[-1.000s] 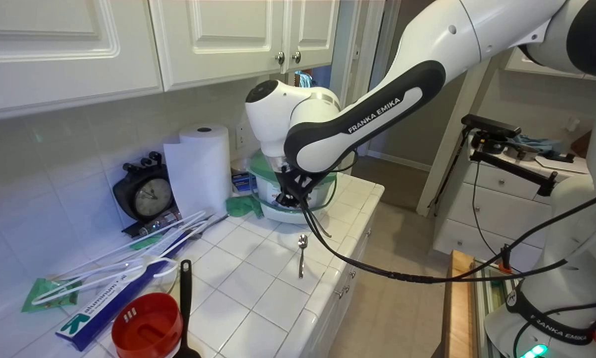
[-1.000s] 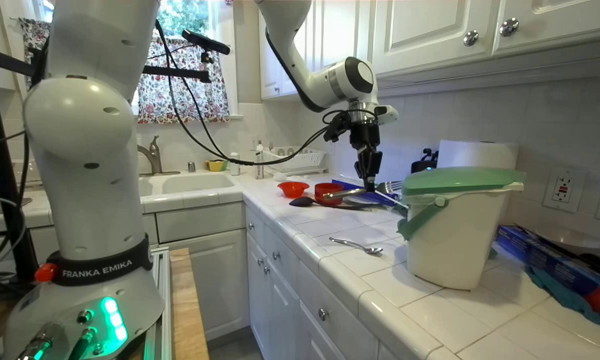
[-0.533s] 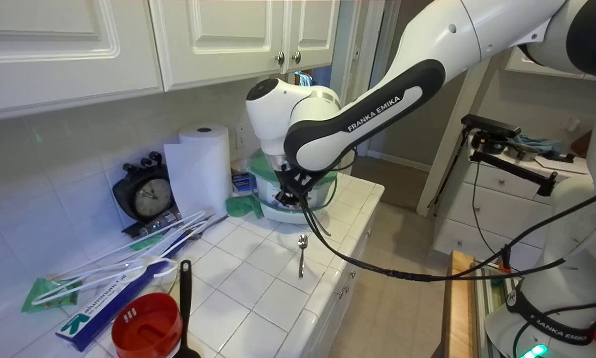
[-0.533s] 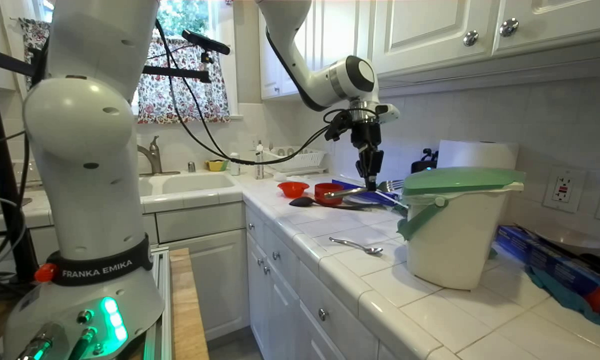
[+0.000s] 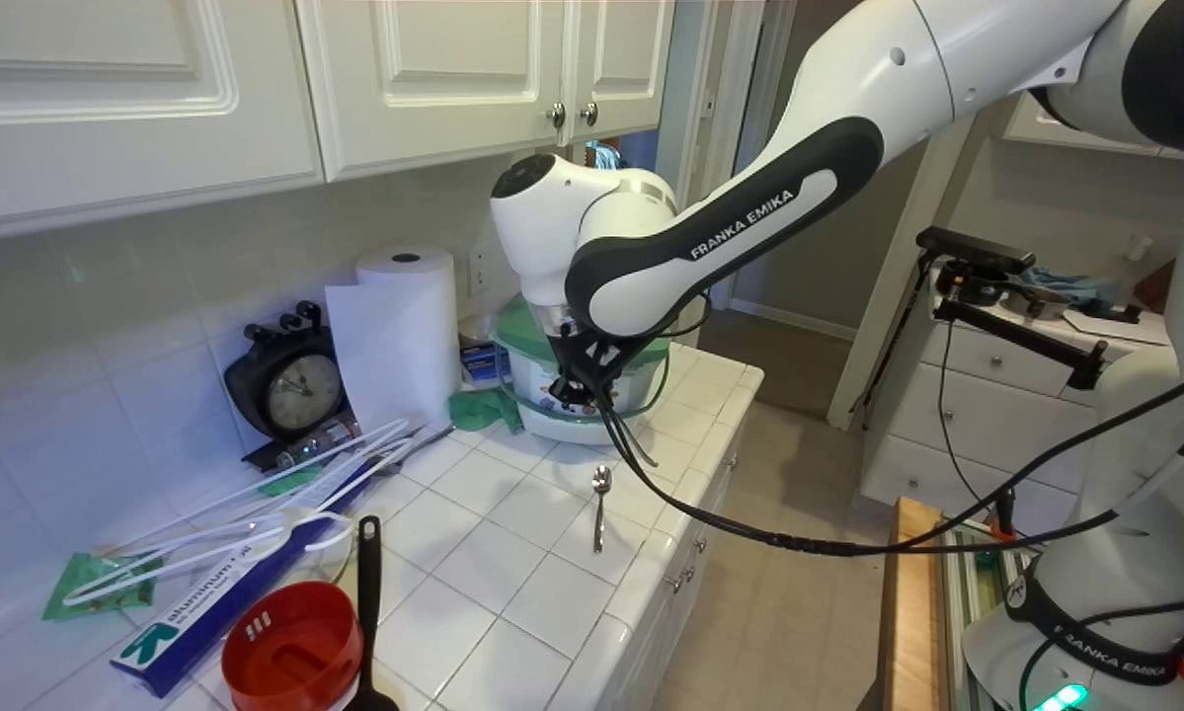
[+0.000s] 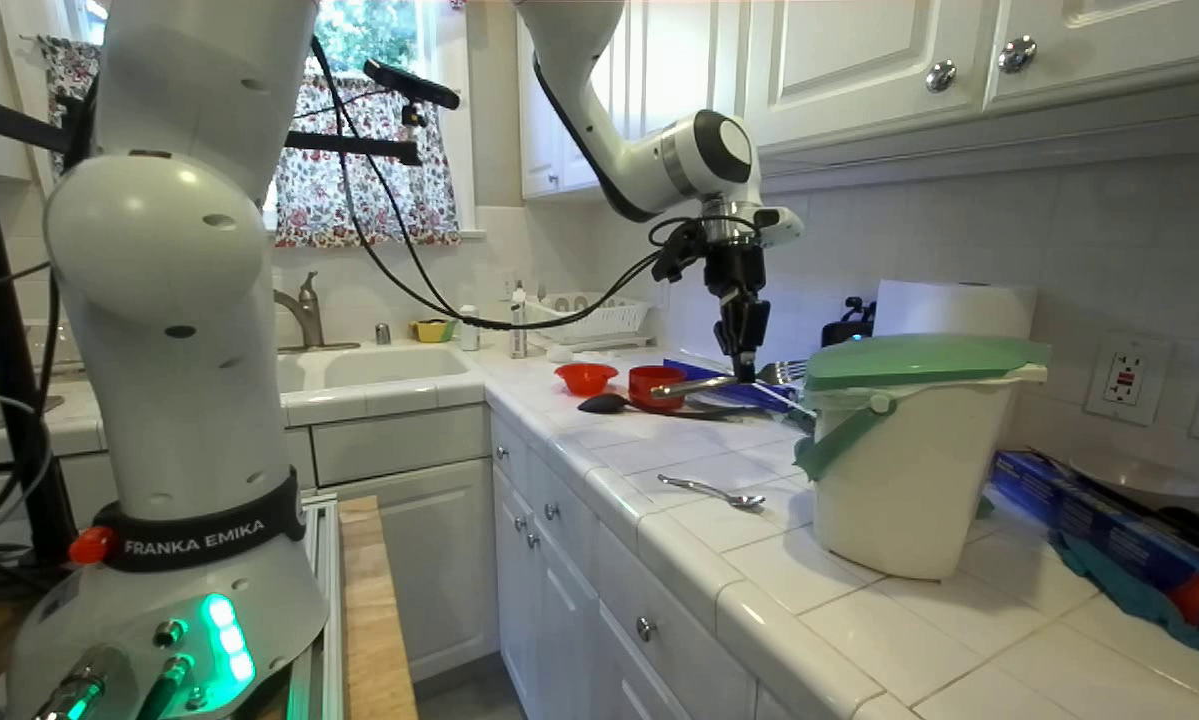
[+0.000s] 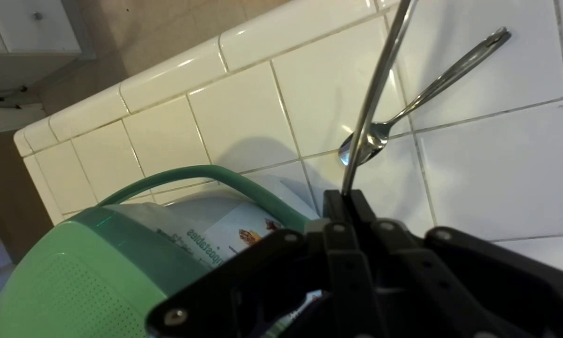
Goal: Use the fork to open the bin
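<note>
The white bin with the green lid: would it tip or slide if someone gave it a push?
The bin would probably slide under a low push, since it stands on smooth, glossy tiles. Pushed near its green lid, it might tip, as it narrows toward the bottom. Its weight is hard to guess: with the lid on, any contents are hidden.

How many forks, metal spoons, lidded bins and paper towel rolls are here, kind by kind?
Fork, in the end effector: 1
Metal spoon: 1
Lidded bin: 1
Paper towel roll: 1
Total: 4, excluding an unclear grey item near that roll
</note>
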